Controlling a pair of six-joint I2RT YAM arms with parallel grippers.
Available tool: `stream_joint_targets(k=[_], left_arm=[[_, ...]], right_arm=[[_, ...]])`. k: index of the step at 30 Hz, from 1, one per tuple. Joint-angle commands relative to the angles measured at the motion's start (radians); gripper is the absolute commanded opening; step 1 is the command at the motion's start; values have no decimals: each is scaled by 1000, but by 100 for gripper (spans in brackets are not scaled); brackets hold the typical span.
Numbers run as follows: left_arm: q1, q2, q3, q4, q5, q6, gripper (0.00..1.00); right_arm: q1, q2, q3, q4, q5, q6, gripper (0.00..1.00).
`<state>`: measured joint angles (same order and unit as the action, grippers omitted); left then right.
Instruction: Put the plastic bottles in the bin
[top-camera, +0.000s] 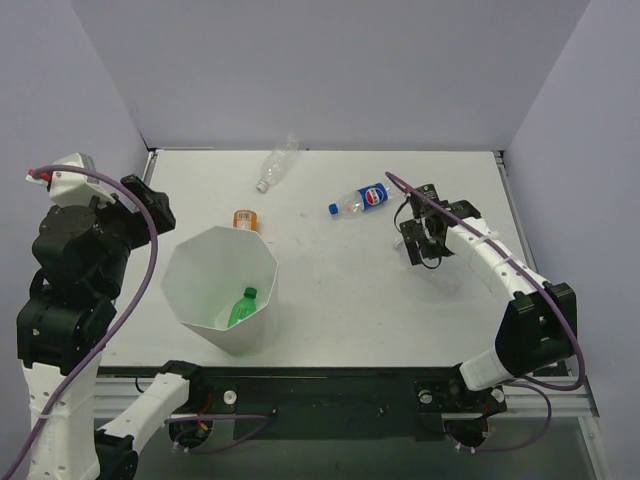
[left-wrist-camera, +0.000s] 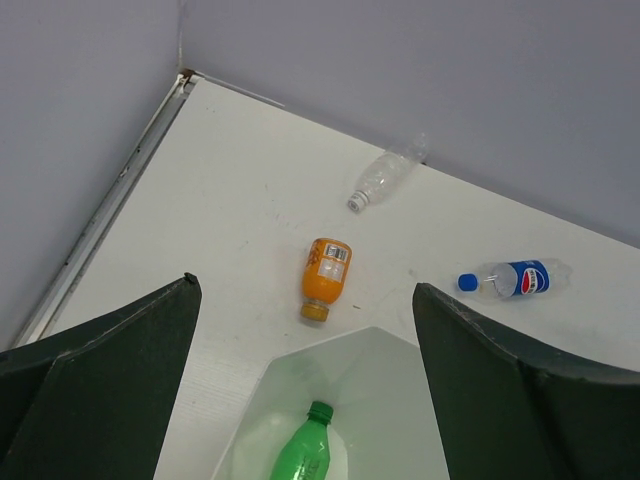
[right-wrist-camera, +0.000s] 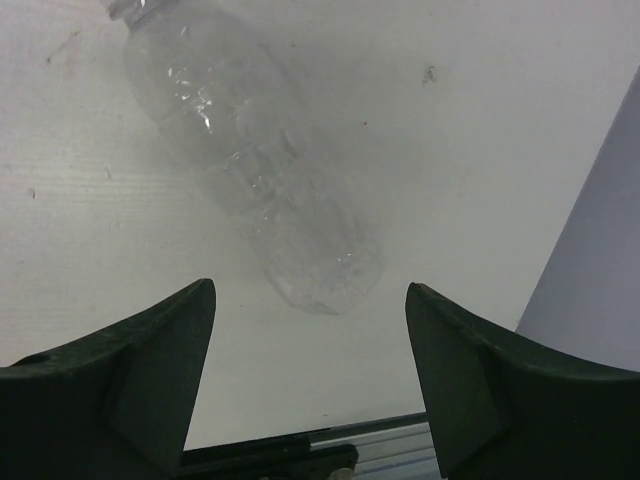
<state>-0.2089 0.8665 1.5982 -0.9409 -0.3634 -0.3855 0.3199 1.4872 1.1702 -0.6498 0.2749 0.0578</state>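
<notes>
I'm 1 of 5 in: green bottle in bin; orange bottle, 2 clear bottles & blue-label bottle left on table; left gripper & right gripper both spread, empty.

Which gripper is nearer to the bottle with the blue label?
Right. The right gripper sits just right of the blue-label bottle; the left gripper is far left, beyond the bin.

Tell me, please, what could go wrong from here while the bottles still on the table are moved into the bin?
1. The blue-labelled bottle and the clear bottles lie on their sides; being round, they might roll away when pinched.
2. The orange bottle lies close beside the bin; reaching for it might knock the bin, which already holds the green bottle.
3. One clear bottle sits near the back wall, possibly a long reach.
</notes>
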Motion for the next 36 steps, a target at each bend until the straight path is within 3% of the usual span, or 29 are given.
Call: stream_joint_targets(k=[1, 9, 15, 17, 18, 19, 23, 30, 36], left_arm=[[-3, -18, 6, 68, 18, -6, 98], [-3, -29, 12, 45, 26, -3, 98], [-3, -32, 5, 34, -2, 4, 99], [-3, -27, 6, 28, -3, 5, 98], [-4, -24, 9, 25, -2, 5, 98], [-3, -23, 11, 24, 0, 10, 99], [-4, -32, 14, 27, 7, 33, 99], [-6, -37, 5, 27, -16, 33, 99], [-4, -43, -46, 37, -75, 14, 99]], right_arm=[[34, -1, -24, -27, -57, -254, 72], [28, 175, 11, -67, -68, -345, 71], [19, 260, -20, 25, -40, -320, 69], [16, 278, -20, 33, -36, -291, 58], [15, 291, -23, 38, -31, -285, 40], [15, 292, -29, 39, -32, -279, 28], [16, 268, -34, 12, -106, -262, 4], [132, 27, 63, -120, -147, -179, 0], [281, -175, 334, -104, -261, -180, 0]])
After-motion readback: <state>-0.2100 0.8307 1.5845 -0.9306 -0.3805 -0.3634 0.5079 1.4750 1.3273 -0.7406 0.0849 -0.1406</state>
